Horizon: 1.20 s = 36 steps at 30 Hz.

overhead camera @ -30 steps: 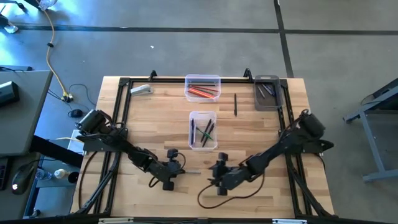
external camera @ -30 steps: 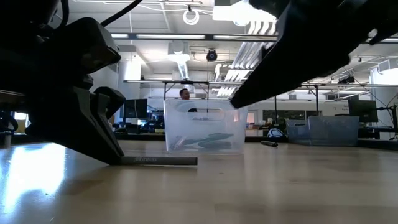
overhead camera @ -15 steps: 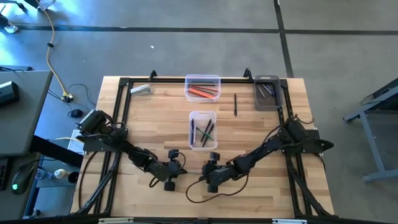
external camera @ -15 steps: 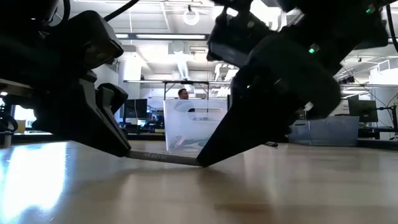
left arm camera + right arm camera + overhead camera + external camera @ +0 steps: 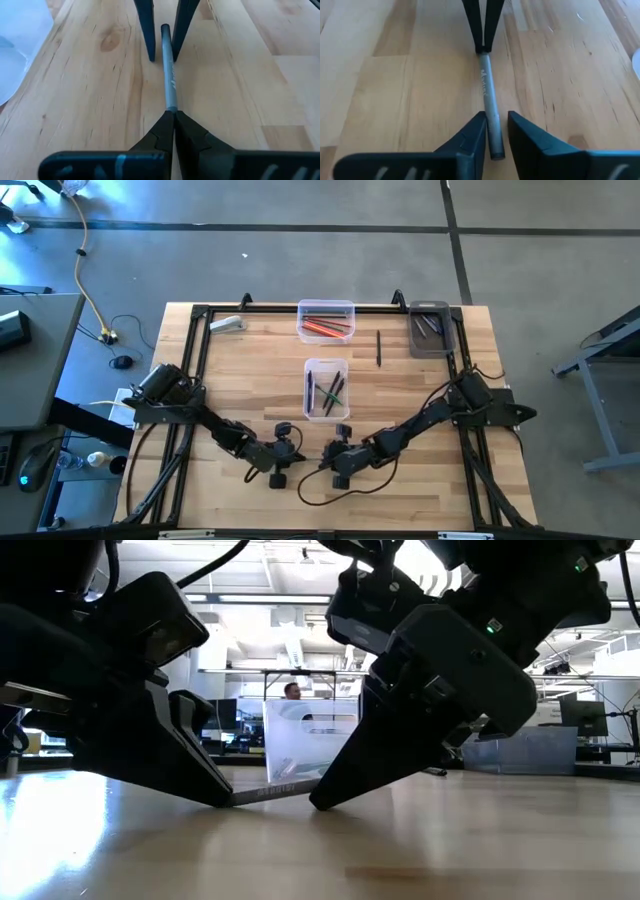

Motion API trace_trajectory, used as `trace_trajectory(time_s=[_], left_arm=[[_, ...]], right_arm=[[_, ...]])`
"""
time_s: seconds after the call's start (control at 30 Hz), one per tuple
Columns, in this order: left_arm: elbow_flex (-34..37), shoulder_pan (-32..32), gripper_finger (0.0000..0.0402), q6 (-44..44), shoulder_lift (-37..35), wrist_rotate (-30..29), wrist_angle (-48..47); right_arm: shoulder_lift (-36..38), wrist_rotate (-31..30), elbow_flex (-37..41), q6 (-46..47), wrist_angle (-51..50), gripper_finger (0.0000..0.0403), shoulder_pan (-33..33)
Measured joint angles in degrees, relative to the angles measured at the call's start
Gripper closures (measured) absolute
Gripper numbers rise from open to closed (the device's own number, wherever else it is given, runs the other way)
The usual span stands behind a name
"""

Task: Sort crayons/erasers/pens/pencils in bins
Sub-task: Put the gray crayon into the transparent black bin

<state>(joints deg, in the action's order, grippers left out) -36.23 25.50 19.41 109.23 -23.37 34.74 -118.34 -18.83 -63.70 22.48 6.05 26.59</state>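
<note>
Both grippers meet low in the high view, slightly left of centre, at the front part of the wooden table. The left gripper has its fingers pinched tight on one end of a grey pen, which is tilted, its far end raised off the wood; in the left wrist view the pen runs straight away from the closed fingertips toward the other arm's two dark fingers. The right gripper straddles the opposite end of the same pen: in the right wrist view its fingers stand narrowly apart on either side of the barrel, and whether the pads actually press on it cannot be told. The low view shows the two grippers as dark wedges angled down to the tabletop, tips near each other, the pen between them at a tilt. Bins: one clear bin in the middle of the frame, holding dark and green sticks; a second clear bin at the upper centre edge of the table, holding red and orange sticks; the smoky grey bin at the upper right corner of the table, with a few dark items inside. A lone dark pencil lies on the wood between the upper clear bin and the grey bin. A small pale object sits at the table's upper left.
</note>
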Motion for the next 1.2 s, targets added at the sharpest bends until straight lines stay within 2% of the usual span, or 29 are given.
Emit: trace_trajectory(time_s=[0.43, 0.67, 1.0, 1.2], left_arm=[[0.04, -0.04, 0.0399, 2.03, -0.28, -0.22, -0.09], [0.02, 0.09, 0.0362, 2.48, -2.29, 0.85, 0.20], [0.06, 0.13, 0.0294, -0.04, -14.15, 0.68, -4.94], [1.15, 0.46, 0.0278, -3.95, -23.05, 0.07, -7.86]], right_arm=[[-0.04, 0.41, 0.07, -1.79, -0.18, 0.0383, 0.02], [0.43, 0.87, 0.18, -1.97, -0.28, 0.0385, 0.02], [1.64, 2.05, 0.35, -3.45, -1.59, 0.0386, 0.02], [2.29, 2.99, 0.35, -3.46, -3.21, 0.0386, 0.46]])
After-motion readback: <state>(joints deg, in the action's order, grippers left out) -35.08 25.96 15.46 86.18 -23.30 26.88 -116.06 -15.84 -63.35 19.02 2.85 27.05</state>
